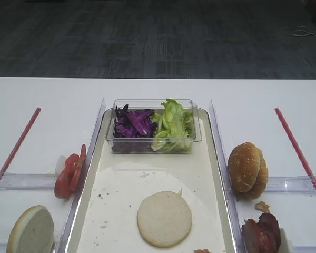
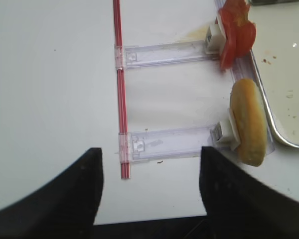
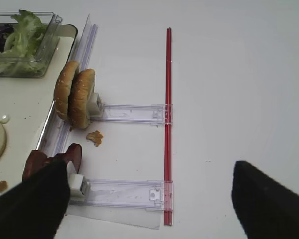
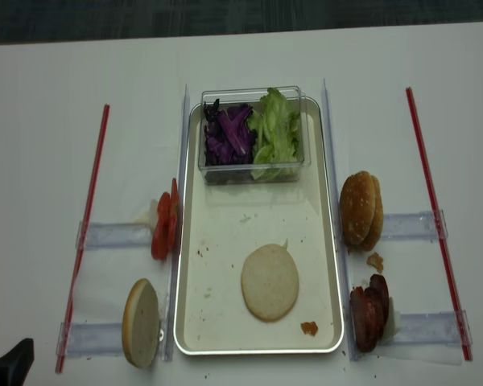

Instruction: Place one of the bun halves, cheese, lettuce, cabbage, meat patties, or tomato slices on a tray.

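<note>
The pale bun half point(image 1: 164, 219) lay flat on the tray point(image 1: 210, 158), looking light, soft and crumbly, best pinched gently across its rim, while the left gripper point(image 2: 149, 194) and right gripper point(image 3: 149, 199) held jaws apart, empty, over the tabletop point(image 2: 50, 74).

White table, as I see it from the overhead cameras.

I find the table point(image 4: 48, 96) carrying a long cream tray point(image 4: 189, 241) at centre, flanked on each side by a red strip point(image 4: 92, 201) and clear plastic rails point(image 4: 113, 235). On my left, tomato slices point(image 4: 164, 227) stand on edge beside the tray, with a pale bun half point(image 4: 141, 322) nearer me. On my right stand the sesame buns point(image 4: 360, 209), a crumb point(image 4: 375, 261) below them, then the meat patties point(image 4: 368, 314).
</note>
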Robot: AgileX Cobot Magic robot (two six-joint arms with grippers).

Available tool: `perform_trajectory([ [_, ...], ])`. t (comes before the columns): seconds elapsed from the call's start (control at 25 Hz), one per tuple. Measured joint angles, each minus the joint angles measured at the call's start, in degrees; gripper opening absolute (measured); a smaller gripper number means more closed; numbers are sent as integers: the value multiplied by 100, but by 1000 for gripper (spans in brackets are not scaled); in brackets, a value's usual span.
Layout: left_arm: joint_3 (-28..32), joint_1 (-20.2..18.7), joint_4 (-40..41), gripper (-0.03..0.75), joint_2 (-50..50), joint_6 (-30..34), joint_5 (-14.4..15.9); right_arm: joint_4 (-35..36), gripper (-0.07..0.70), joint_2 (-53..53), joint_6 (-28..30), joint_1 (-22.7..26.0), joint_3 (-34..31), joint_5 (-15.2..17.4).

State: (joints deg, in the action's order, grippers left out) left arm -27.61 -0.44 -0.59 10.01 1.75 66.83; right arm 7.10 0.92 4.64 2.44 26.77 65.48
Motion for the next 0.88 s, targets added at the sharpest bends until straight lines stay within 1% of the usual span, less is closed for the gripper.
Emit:
perform_trajectory([
  [0.48,0,0,59,400,-1059,0,73,0,686,0,0,0,0,0],
  [0.88,0,3,59,400,-1091,0,93,0,686,0,0,0,0,0],
])
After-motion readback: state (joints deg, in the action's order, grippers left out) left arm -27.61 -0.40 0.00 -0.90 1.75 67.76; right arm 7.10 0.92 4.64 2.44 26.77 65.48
